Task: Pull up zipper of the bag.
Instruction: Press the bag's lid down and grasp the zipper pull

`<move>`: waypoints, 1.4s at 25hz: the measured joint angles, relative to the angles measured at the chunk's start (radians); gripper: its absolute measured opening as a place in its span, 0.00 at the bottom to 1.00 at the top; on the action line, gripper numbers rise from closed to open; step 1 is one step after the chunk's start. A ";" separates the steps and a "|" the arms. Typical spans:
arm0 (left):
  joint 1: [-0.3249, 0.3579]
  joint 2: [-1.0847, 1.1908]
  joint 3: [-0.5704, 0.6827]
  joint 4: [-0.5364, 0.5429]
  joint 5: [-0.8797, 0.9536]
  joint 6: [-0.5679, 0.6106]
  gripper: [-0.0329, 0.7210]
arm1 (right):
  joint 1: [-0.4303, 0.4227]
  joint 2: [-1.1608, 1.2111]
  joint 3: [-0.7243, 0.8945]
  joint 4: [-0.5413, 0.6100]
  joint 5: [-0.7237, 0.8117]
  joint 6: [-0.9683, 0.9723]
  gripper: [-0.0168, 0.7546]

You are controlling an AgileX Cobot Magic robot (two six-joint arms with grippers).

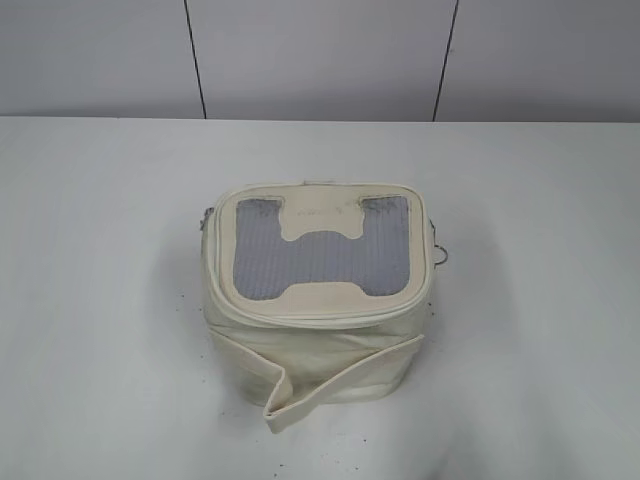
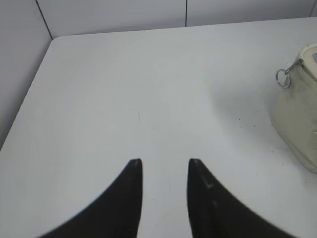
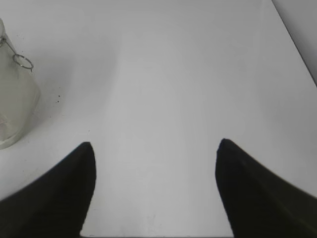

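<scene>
The cream-white boxy bag (image 1: 315, 330) stands in the middle of the table, its grey H-shaped panel (image 1: 322, 250) facing up. The zipper (image 1: 320, 312) runs around its top rim. One silver ring pull (image 1: 441, 257) hangs at the right side, another slider (image 1: 205, 222) sits at the left. The left wrist view shows the bag's side (image 2: 297, 124) and a ring pull (image 2: 283, 78) at far right. The right wrist view shows the bag (image 3: 12, 104) and a ring pull (image 3: 23, 61) at far left. My left gripper (image 2: 164, 161) and right gripper (image 3: 154, 144) are open, empty, apart from the bag. Neither gripper shows in the exterior view.
A loose cream strap band (image 1: 335, 385) folds out at the bag's front. The white table (image 1: 100, 300) ends at a grey panelled wall (image 1: 320, 55) behind. Table edges show at the left (image 2: 25, 104) and right (image 3: 294, 44).
</scene>
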 joint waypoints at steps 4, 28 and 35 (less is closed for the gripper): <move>-0.003 0.000 0.000 0.000 0.000 0.000 0.37 | 0.000 0.000 0.000 0.000 0.000 0.000 0.78; -0.111 0.696 -0.066 -0.465 -0.321 0.214 0.37 | 0.235 0.767 -0.210 0.209 -0.298 -0.348 0.78; -0.111 1.055 -0.222 -0.582 -0.234 0.380 0.37 | 0.319 1.178 -0.515 0.266 -0.237 -0.539 0.78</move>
